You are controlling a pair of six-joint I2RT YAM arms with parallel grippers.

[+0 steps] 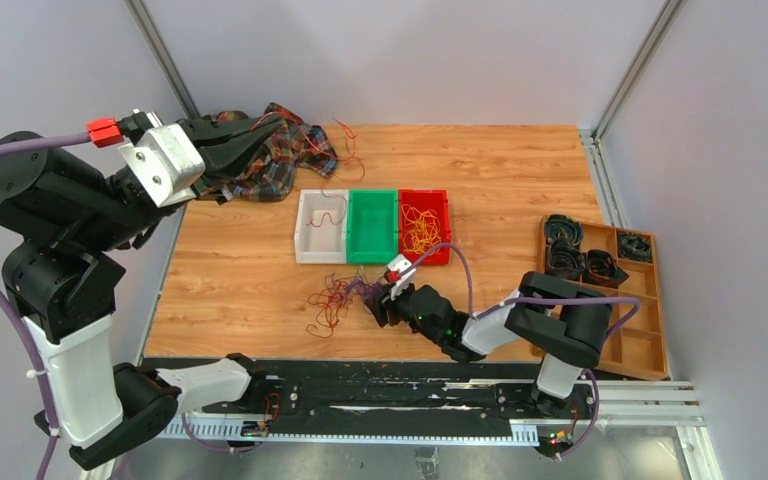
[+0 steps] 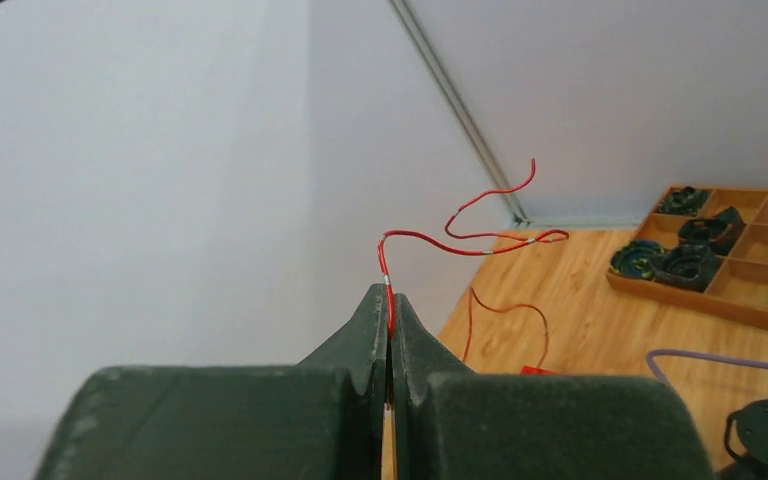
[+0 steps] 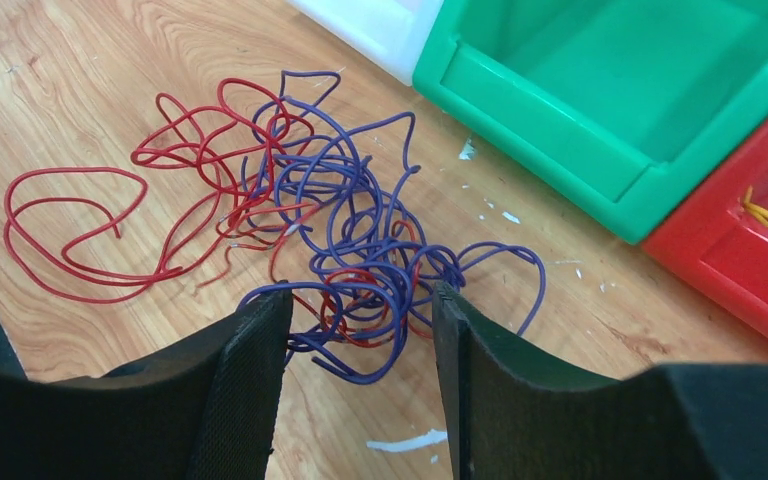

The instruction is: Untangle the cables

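Observation:
My left gripper (image 2: 390, 300) is raised high at the far left and is shut on a thin red cable (image 2: 460, 240) that curls up out of its tips. In the top view this gripper (image 1: 258, 140) hangs over a plaid cloth. A tangle (image 1: 340, 295) of purple cables (image 3: 360, 200) and red cables (image 3: 110, 230) lies on the table in front of the bins. My right gripper (image 3: 360, 310) is low at the tangle's right end and open. Its fingers straddle a few purple and red loops, and the left pad touches a purple loop.
A white bin (image 1: 300, 225) with a dark cable, a green bin (image 1: 373, 225) and a red bin (image 1: 446, 225) holding yellow cables (image 1: 420, 230) stand mid-table. The plaid cloth (image 1: 270, 165) lies far left. A wooden tray (image 1: 650, 350) with black coils sits at right.

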